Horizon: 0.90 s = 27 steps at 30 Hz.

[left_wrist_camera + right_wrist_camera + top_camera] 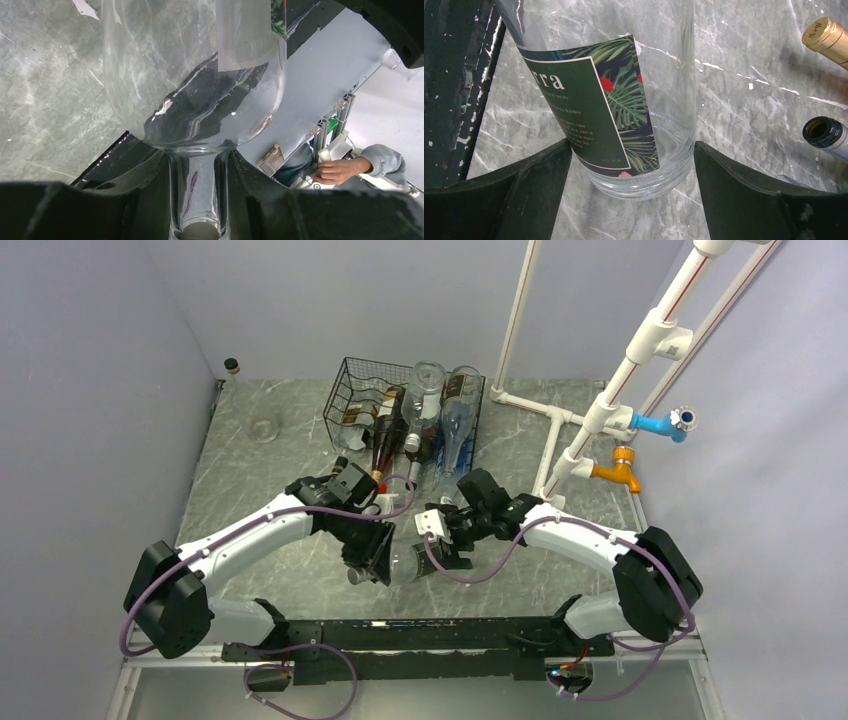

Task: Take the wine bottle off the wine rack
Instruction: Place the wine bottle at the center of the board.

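A clear glass wine bottle with a green leafy label lies between my two arms near the table's front, out of the wine rack. My left gripper is shut on its neck; in the left wrist view the neck sits tight between the black fingers. My right gripper straddles the bottle's base, with a finger against each side of the glass. The black wire rack stands at the back middle and holds several other bottles.
White pipes with a blue tap and an orange tap rise at the back right. A clear glass bottle with a black cap stands left of the rack. A gold-capped neck and an open dark bottle mouth point out from the rack.
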Available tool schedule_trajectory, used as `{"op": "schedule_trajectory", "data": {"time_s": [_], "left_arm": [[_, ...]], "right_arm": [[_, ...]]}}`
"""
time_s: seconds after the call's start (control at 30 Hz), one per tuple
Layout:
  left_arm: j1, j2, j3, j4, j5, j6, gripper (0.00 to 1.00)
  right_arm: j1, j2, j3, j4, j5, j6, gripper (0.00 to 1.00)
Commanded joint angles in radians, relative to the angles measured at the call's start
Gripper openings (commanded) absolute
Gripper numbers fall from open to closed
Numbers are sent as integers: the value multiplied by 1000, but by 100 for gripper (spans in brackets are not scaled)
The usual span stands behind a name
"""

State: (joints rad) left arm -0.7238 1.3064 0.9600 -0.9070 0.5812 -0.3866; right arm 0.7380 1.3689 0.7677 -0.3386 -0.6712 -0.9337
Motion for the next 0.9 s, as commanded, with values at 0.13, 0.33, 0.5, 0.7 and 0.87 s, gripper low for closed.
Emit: {"op": "schedule_trajectory", "data": {"time_s": [0.13,0.33,0.5,0.7,0.87], "left_arm": [[-6,-21,93,129,143,49,20],[-6,-21,89,138,152,40,38],[-5,-28,91,141,154,32,49],[-4,-40,88,145,155,26,57],[-3,-48,74,159,157,14,59]], "right_arm": [[21,38,5,5,9,-19,88],[23,46,10,1,2,-15,88],[23,51,12,-2,-1,-14,88],[23,56,12,-2,-2,-12,88],[23,60,14,-5,-10,-8,88]]}}
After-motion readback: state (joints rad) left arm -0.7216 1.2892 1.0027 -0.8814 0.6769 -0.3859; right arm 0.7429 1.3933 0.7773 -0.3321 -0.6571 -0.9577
